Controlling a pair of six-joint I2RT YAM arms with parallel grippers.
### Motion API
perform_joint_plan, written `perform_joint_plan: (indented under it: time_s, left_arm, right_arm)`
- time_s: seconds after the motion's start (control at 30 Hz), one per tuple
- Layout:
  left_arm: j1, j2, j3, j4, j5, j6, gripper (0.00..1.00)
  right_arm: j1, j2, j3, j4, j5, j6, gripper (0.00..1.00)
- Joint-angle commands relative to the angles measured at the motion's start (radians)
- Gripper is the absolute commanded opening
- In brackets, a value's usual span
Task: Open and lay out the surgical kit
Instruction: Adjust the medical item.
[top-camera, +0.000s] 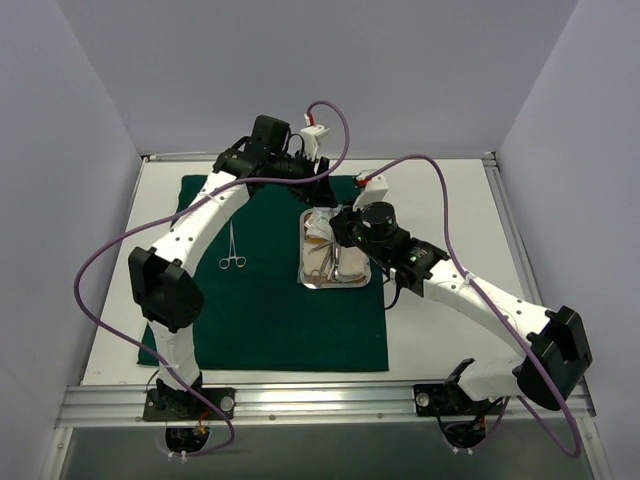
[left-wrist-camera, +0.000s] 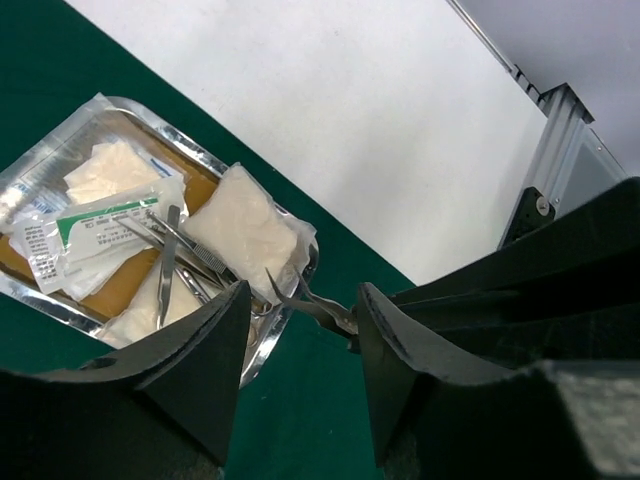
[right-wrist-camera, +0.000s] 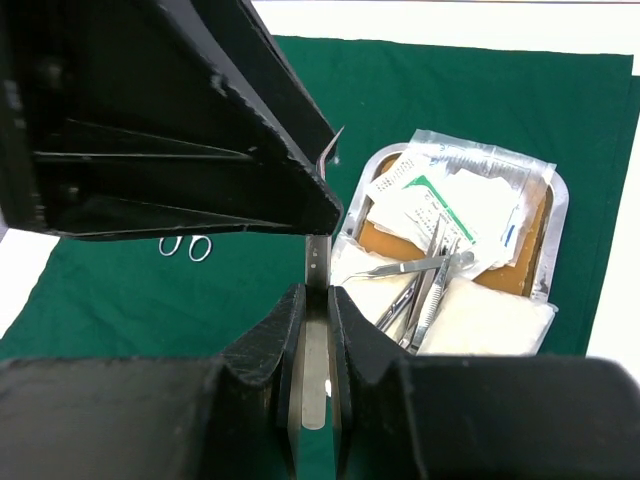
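White tabletop (top-camera: 425, 340), pale grey enclosure walls (top-camera: 400, 70), perhaps aluminium rail (top-camera: 330, 400) along the near edge.

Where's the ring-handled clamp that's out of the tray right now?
Top view: the clamp lies alone on the green cloth, left of the steel tray, rings toward the near edge.

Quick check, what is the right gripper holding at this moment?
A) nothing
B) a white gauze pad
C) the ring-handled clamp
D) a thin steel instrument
D: the right wrist view shows the right gripper shut on a thin steel instrument, while the ring-handled clamp lies apart on the green cloth.
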Motion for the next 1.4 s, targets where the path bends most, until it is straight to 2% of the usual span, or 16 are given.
perform_joint_plan:
  time_s: [0.0, 0.23, 0.27, 0.37, 0.5, 0.63, 0.73, 0.83, 0.9, 0.93, 1.07, 1.13, 1.2, 1.23, 1.3, 1.37]
  left_arm:
    - [-0.002, 0.008, -0.006, 0.035, -0.033, -0.010, 0.54]
    - [-0.006, 0.010, -0.008, 0.038, 0.006, -0.021, 0.34]
    - [-0.006, 0.008, -0.009, 0.035, 0.015, -0.025, 0.27]
    - [-0.006, 0.002, -0.017, 0.048, 0.044, -0.040, 0.14]
    - [-0.004, 0.001, -0.025, 0.051, 0.087, -0.057, 0.03]
    - [-0.001, -0.004, -0.038, 0.048, 0.078, -0.039, 0.02]
    - [0.005, -0.010, -0.054, 0.048, 0.053, -0.007, 0.02]
    - [0.008, -0.021, -0.066, 0.048, 0.038, 0.041, 0.02]
    - [0.010, -0.030, -0.072, 0.051, 0.041, 0.071, 0.02]
    - [0.011, -0.034, -0.077, 0.051, 0.058, 0.072, 0.02]
    - [0.030, -0.050, -0.084, 0.041, 0.160, 0.143, 0.02]
    - [0.037, -0.071, -0.086, 0.022, 0.205, 0.179, 0.02]
    - [0.037, -0.106, -0.090, -0.013, 0.216, 0.248, 0.02]
    - [0.039, -0.120, -0.095, -0.033, 0.217, 0.271, 0.02]
    - [0.040, -0.165, -0.110, -0.053, 0.233, 0.332, 0.02]
    - [0.042, -0.185, -0.110, -0.094, 0.268, 0.371, 0.02]
  right_arm:
    - [0.006, -0.009, 0.041, 0.054, -0.010, 0.001, 0.00]
    - [0.006, -0.002, 0.042, 0.066, -0.009, 0.001, 0.00]
    - [0.006, 0.000, 0.044, 0.066, -0.009, 0.001, 0.00]
    - [0.006, 0.004, 0.041, 0.069, -0.017, -0.002, 0.00]
    - [0.006, 0.009, 0.021, 0.095, -0.032, -0.005, 0.00]
    - [0.003, -0.002, -0.004, 0.106, -0.041, -0.015, 0.00]
    - [-0.001, -0.031, -0.007, 0.086, -0.052, -0.034, 0.09]
    - [-0.018, -0.078, -0.022, 0.068, -0.093, -0.067, 0.34]
    - [-0.055, -0.112, -0.031, 0.060, -0.194, -0.096, 0.43]
    - [-0.076, -0.124, -0.048, 0.057, -0.239, -0.107, 0.52]
    - [-0.188, -0.150, -0.076, 0.048, -0.470, -0.154, 0.66]
    - [-0.210, -0.149, -0.080, 0.054, -0.573, -0.203, 0.67]
    - [-0.216, -0.149, -0.099, 0.115, -0.685, -0.222, 0.79]
    - [-0.220, -0.146, -0.105, 0.143, -0.723, -0.222, 0.80]
    - [-0.219, -0.118, -0.108, 0.225, -0.783, -0.213, 0.77]
    - [-0.216, -0.088, -0.108, 0.304, -0.846, -0.199, 0.66]
